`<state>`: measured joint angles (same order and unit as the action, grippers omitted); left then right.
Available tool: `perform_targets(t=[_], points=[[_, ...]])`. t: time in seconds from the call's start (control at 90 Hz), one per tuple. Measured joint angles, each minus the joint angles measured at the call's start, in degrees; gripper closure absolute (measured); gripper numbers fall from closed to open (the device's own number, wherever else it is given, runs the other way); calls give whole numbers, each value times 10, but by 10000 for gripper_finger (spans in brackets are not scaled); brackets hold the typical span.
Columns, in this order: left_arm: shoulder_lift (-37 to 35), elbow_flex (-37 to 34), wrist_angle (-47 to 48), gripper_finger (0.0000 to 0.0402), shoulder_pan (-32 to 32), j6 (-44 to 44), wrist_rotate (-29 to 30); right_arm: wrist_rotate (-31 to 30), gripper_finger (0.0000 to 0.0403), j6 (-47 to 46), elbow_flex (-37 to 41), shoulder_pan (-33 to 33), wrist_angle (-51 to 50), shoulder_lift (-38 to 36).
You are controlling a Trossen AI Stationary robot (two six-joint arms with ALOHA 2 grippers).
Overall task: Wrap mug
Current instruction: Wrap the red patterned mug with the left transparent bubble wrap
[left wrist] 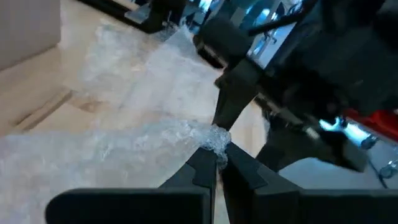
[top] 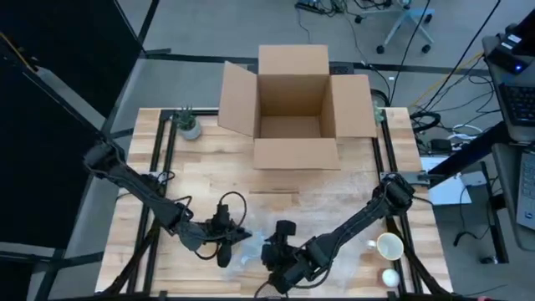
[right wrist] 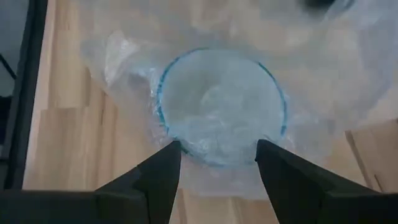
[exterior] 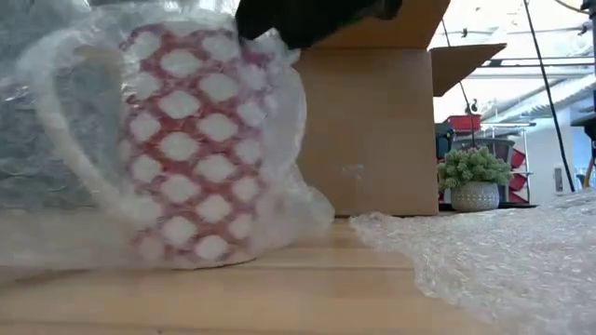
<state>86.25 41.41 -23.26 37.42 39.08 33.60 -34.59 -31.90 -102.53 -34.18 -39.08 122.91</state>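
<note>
While bubble wrap (left wrist: 155,143) is pinched in the left tool (left wrist: 214,163), the mug (right wrist: 221,106) is straddled by the spread right tool (right wrist: 217,163); mid-wrap, folding over needed next.

Setting: robotics lab or workshop bay. My bench is a butcher-block table (top: 209,180) framed in black metal rails (top: 161,159), standing on grey concrete floor. Behind the table: the wheeled base of an office chair (top: 408,23), with loose cables (top: 456,79) trailing across the floor beside it. Right of the table: a desk edge carrying a keyboard (top: 518,104). Beyond the table, in the low view: shelving with red bins (exterior: 470,126).
</note>
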Motion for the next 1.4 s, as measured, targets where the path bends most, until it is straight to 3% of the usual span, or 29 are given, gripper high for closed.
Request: perform_targets(t=[0.178, 0.356, 0.467, 0.711, 0.956, 1.4], points=[[69, 0, -41, 400, -7, 11, -49, 1, 206, 11, -5, 1, -7, 0], [106, 3, -73, 400, -7, 9, -58, 3, 206, 53, -79, -1, -84, -11], [107, 3, -73, 400, -8, 9, -57, -5, 206, 56, -122, 3, -140, -12], [108, 1, -81, 400, -7, -6, -49, -14, 206, 41, -114, 49, -104, 13], [107, 0, -90, 400, -6, -6, -55, 28, 206, 19, -111, 57, -117, 55], [26, -4, -28, 400, -7, -34, -99, 6, 206, 20, -110, 50, -110, 68]])
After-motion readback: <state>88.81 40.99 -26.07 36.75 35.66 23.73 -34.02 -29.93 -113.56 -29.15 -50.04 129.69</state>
